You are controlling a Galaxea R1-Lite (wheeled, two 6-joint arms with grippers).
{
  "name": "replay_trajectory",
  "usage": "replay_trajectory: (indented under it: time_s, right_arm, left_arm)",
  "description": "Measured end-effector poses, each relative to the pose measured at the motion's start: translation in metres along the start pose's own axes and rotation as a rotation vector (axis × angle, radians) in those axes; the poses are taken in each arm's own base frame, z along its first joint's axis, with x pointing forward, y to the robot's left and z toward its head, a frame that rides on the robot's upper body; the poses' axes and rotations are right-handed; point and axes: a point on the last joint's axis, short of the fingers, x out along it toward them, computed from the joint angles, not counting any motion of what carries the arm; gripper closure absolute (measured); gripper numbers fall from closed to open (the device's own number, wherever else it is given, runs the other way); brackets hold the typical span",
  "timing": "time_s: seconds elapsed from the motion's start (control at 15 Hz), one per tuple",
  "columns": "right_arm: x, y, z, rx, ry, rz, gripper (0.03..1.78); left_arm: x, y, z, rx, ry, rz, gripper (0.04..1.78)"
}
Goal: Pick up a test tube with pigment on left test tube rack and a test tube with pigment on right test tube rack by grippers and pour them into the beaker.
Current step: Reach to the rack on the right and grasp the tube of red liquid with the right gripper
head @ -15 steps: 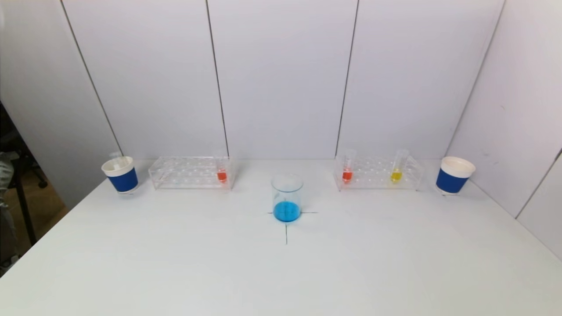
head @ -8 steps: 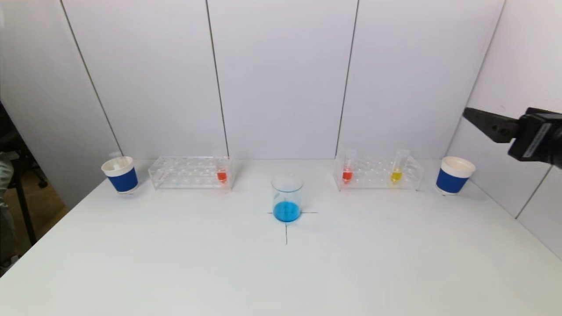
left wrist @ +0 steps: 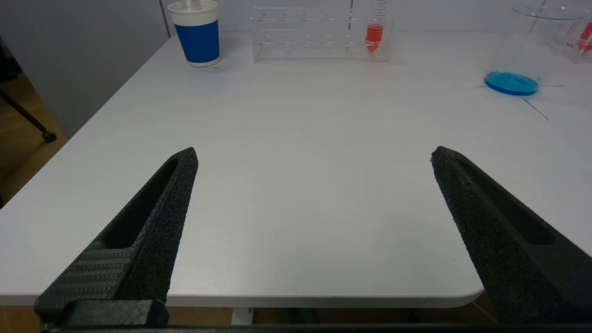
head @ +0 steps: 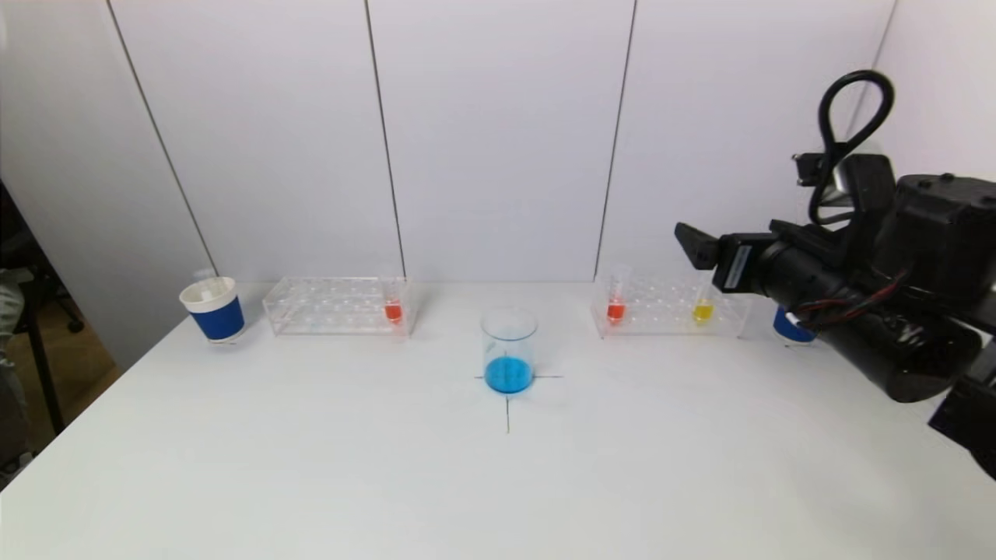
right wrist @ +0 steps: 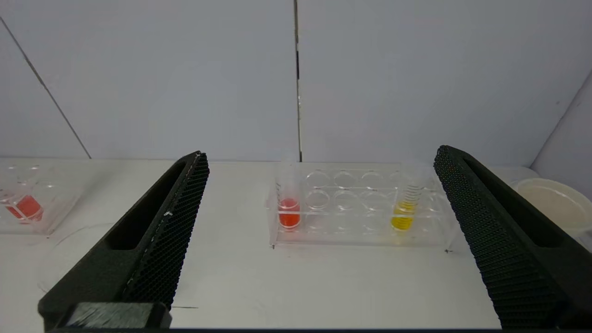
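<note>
At right of the head frame, right gripper (head: 689, 241) hangs wide open above the right rack (head: 671, 306), empty. Left gripper (left wrist: 314, 185) open too. Risk: clipping the yellow tube (head: 703, 299) sideways tips it.

A lab bench setup: a white worktop (head: 311, 467) walled by plain grey panels (head: 498, 140). Ahead of the right tool (right wrist: 319, 240) stands a clear rack (right wrist: 360, 208) with tubes of red and yellow pigment; off to its side are a beaker (head: 509, 350) of blue liquid and a second rack (head: 338, 306).
</note>
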Motion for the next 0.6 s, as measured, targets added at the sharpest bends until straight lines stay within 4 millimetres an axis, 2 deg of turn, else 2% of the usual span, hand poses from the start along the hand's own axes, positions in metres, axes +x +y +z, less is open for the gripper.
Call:
replay_trajectory:
  time_s: [0.27,0.6]
  right_arm:
    - [0.033,0.016,-0.036,-0.007,0.009,0.005,0.04]
    - [0.066,0.029,-0.07,-0.005,0.002,-0.02,0.04]
  left_arm:
    - [0.0,0.0,0.0,0.0,0.0,0.0,0.06]
    - [0.0,0.0,0.0,0.0,0.0,0.0,0.06]
